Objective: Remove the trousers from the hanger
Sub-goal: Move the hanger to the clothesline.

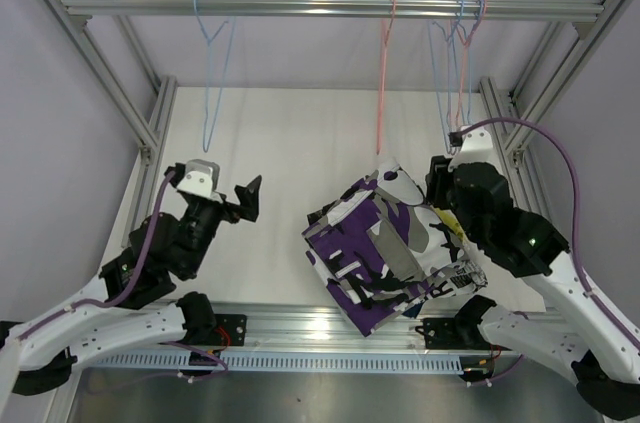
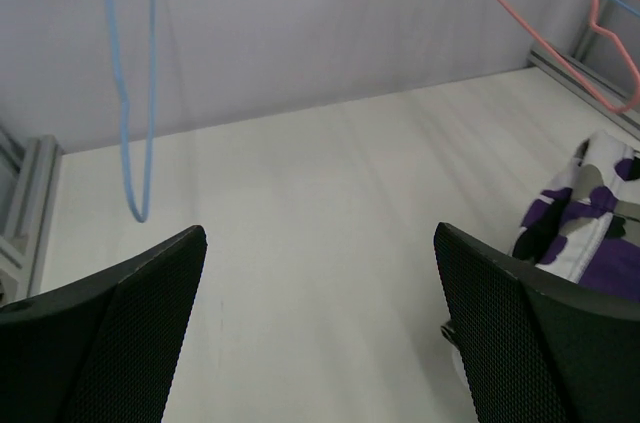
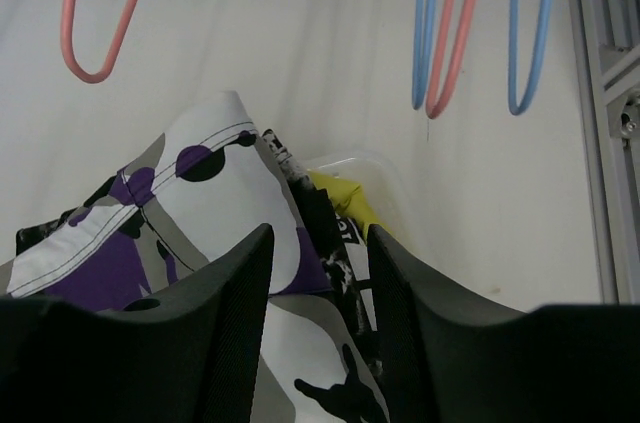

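The trousers lie in a heap on the white table. The purple-white-black patterned pair [image 1: 370, 243] is on top, and also shows in the right wrist view [image 3: 200, 193] and the left wrist view [image 2: 590, 223]. A yellow pair [image 3: 345, 198] and a black-and-white print pair [image 3: 345, 248] stick out at the heap's right side. A bit of navy cloth shows at the heap's lower edge. The hangers on the rail are bare: blue [image 1: 215, 73], pink [image 1: 385, 73], and a blue and pink cluster [image 1: 458, 53]. My right gripper [image 3: 320, 253] is open just above the heap's far right edge. My left gripper [image 2: 320, 243] is open and empty, left of the heap.
A clear plastic tray [image 3: 395, 178] lies under the yellow pair. Metal frame posts [image 1: 150, 133] stand at both sides of the table, and a rail [image 1: 330, 7] runs overhead. The blue hanger [image 2: 135, 93] dangles ahead of my left gripper.
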